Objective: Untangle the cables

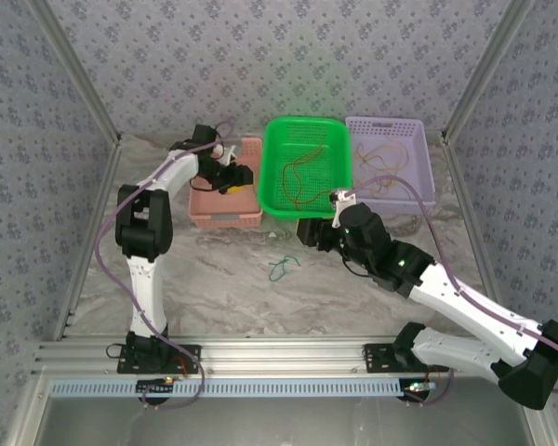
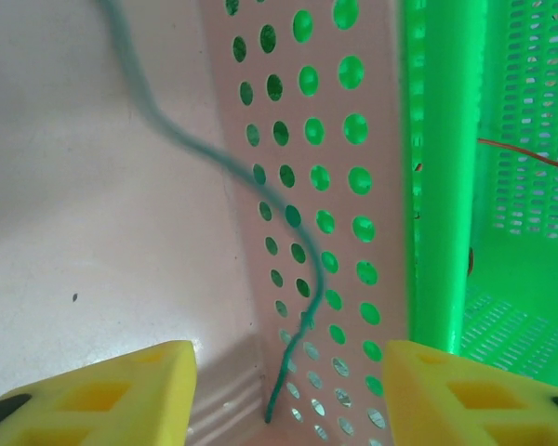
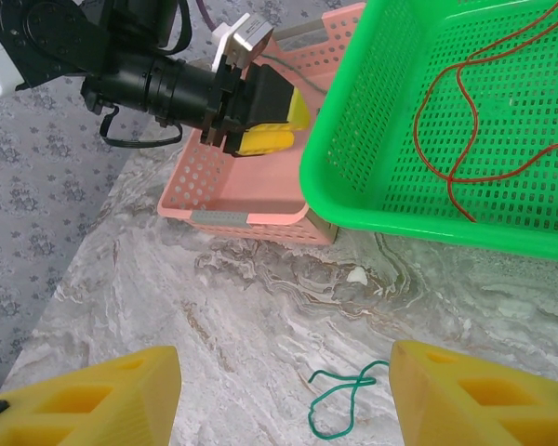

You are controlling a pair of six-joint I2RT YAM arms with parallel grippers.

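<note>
Left gripper point(image 2: 284, 395) is held apart, empty, at pink basket point(image 2: 333, 153) wall; teal cable point(image 2: 284, 209) between. Right gripper point(image 3: 284, 400) is part open over green cable point(image 3: 339, 379), before green basket point(image 3: 353, 200) rim.

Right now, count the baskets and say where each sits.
3. Pink basket at the left, green basket in the middle, purple basket at the right, in a row at the table's far side. None seems hidden.
</note>
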